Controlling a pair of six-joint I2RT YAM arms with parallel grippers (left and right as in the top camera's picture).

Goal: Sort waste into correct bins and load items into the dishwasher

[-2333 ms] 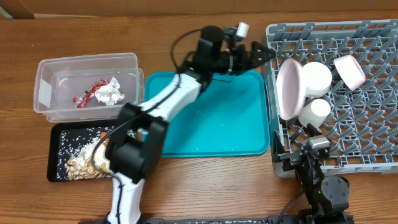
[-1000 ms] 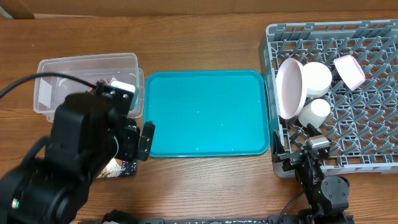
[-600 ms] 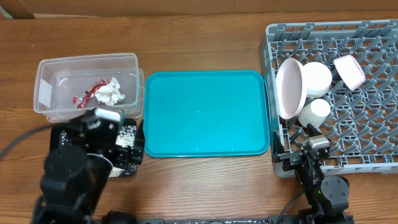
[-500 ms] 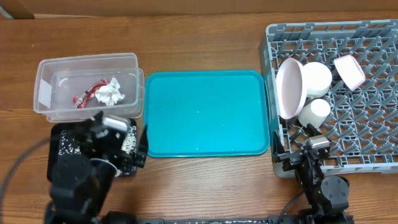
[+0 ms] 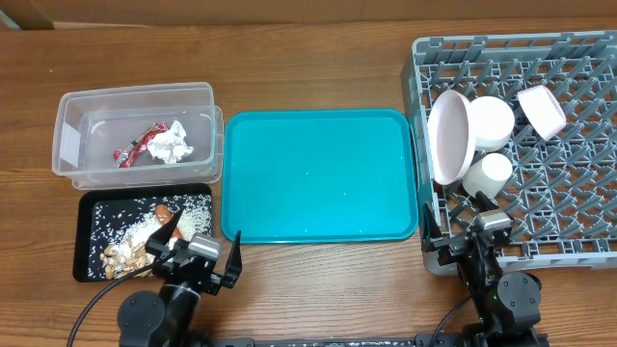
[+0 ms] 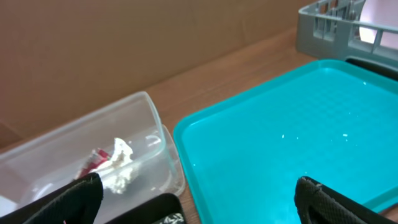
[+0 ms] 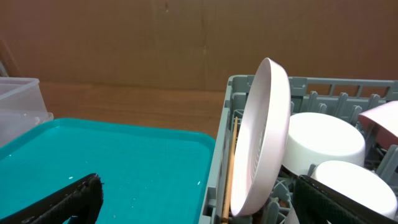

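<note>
Nearest us, our left gripper [image 6: 198, 183] and right gripper [image 7: 196, 183] gape wide, holding nothing, at the wooden table's [image 5: 318, 67] near edge. Beyond, we see scraps [image 5: 125, 253] in the black tray [image 5: 85, 207], the napkin [image 5: 172, 145] in the tub [image 5: 135, 93], the plate [image 5: 448, 135] in the rack [image 5: 578, 212], and a brown wall [image 6: 124, 43] behind.

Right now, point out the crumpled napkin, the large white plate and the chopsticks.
crumpled white napkin [image 5: 172, 146]: overhead view, the middle of the wad.
large white plate [image 5: 449, 137]: overhead view, the centre of its face.
chopsticks [image 7: 231, 168]: right wrist view, mid-shaft.
</note>
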